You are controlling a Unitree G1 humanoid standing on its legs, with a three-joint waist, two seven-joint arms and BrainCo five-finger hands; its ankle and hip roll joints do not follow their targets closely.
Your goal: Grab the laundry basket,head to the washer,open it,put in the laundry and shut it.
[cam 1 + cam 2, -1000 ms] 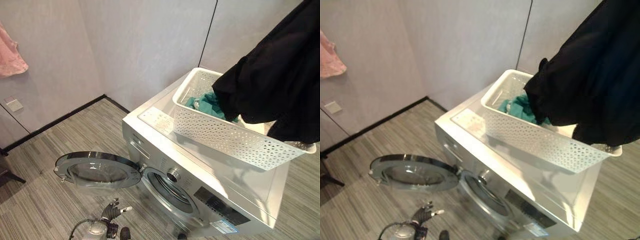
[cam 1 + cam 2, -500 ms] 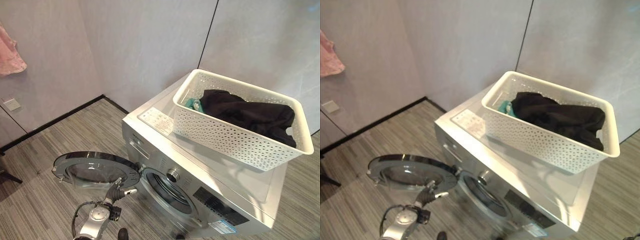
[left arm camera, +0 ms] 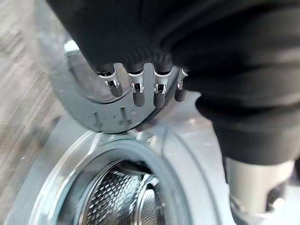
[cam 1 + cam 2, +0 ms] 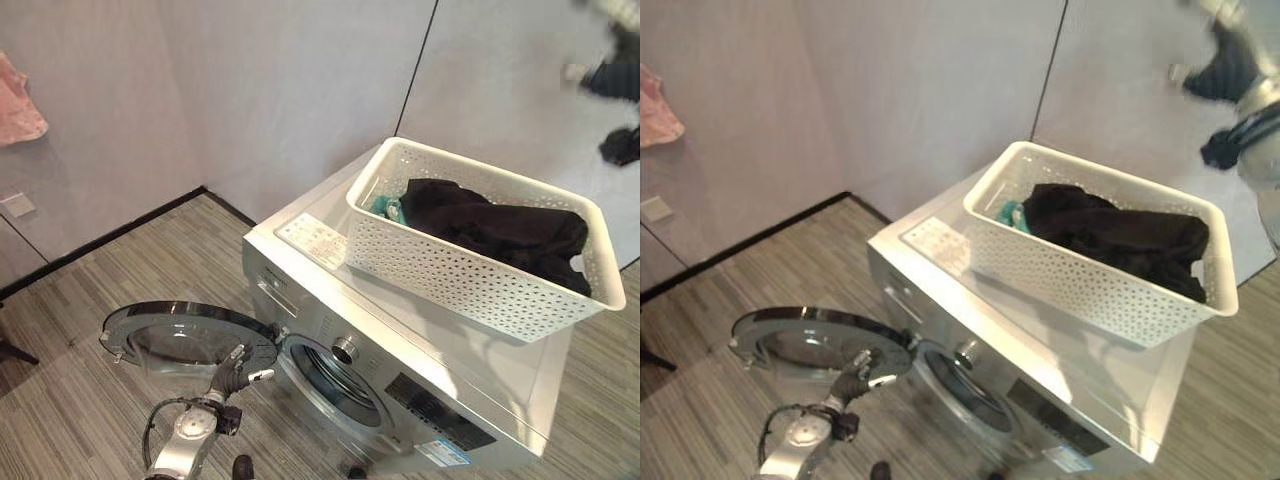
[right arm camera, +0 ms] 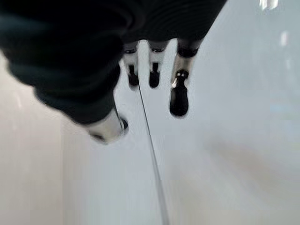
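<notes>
In the left eye view I see the white laundry basket (image 4: 480, 255) right of centre on top of the washer (image 4: 420, 370), black laundry (image 4: 495, 225) inside it over a teal piece (image 4: 385, 207). The round washer door (image 4: 190, 338) hangs open at lower left, my left hand (image 4: 237, 370) at its near edge. My right hand (image 4: 610, 75) is raised in the upper right corner.

Left wrist view: fingers (image 3: 136, 86) spread open before the door's rim, drum (image 3: 122, 201) below.

Right wrist view: fingers (image 5: 179, 96) relaxed, holding nothing, before a pale wall.
</notes>
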